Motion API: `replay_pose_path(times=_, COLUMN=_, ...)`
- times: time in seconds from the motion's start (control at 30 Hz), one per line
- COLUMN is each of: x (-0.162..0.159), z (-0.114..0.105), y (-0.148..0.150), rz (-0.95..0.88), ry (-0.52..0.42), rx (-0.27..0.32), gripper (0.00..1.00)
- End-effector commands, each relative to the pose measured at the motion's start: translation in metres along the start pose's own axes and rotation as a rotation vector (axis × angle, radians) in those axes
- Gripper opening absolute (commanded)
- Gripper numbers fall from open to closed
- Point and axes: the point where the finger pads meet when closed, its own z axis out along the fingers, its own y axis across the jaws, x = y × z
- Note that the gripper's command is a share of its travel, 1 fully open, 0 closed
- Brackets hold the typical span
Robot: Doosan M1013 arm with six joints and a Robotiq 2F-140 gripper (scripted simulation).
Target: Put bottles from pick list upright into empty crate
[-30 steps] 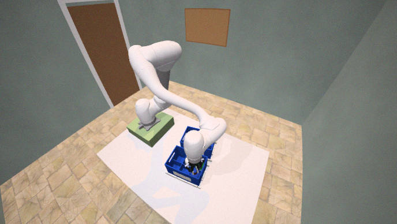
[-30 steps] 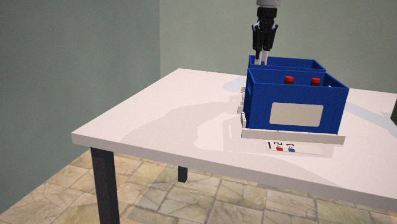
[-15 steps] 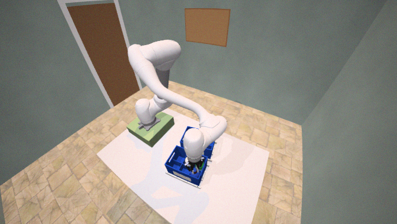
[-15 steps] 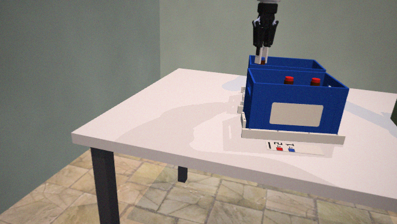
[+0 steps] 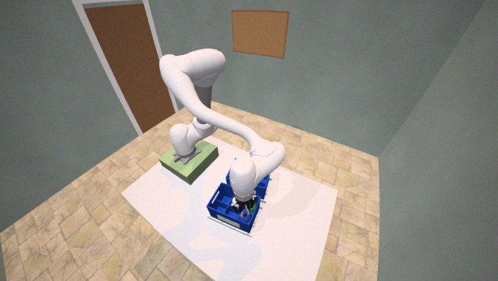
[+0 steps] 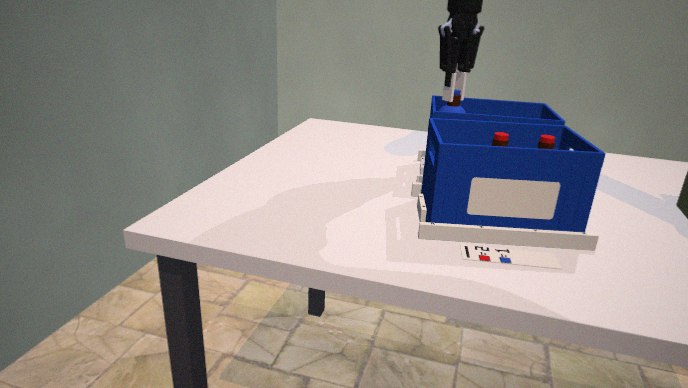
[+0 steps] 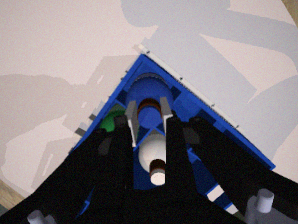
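Observation:
My gripper (image 6: 455, 92) hangs over the left corner of the far blue crate (image 6: 500, 110), the one with the bottles. It is shut on the neck of a brown bottle with a blue label (image 6: 454, 101), which stands upright with its top just above the crate rim. In the wrist view, the bottle (image 7: 148, 112) sits between the fingers. The near blue crate (image 6: 510, 185) holds two upright red-capped bottles (image 6: 500, 138) (image 6: 546, 141). The pick list (image 6: 510, 255) lies in front of it and shows a red and a blue mark. In the top view the gripper (image 5: 242, 209) is over the crate (image 5: 231, 208).
A green-capped bottle (image 7: 107, 123) stands in the compartment beside the held one. White rails (image 6: 505, 236) border the near crate. The green robot pedestal (image 5: 189, 161) stands at the table's far side. The table edge (image 6: 300, 272) lies in front of the pick list.

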Motion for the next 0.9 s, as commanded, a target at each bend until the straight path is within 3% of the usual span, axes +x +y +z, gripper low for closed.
replay_pose_path(times=0.0, x=0.0, z=-0.004, y=0.0, rz=0.0, ry=0.0, rx=0.0, gripper=0.0)
replay_pose_path(times=0.87, x=0.0, z=-0.041, y=0.0, rz=0.0, ry=0.0, rx=0.0, gripper=0.0)
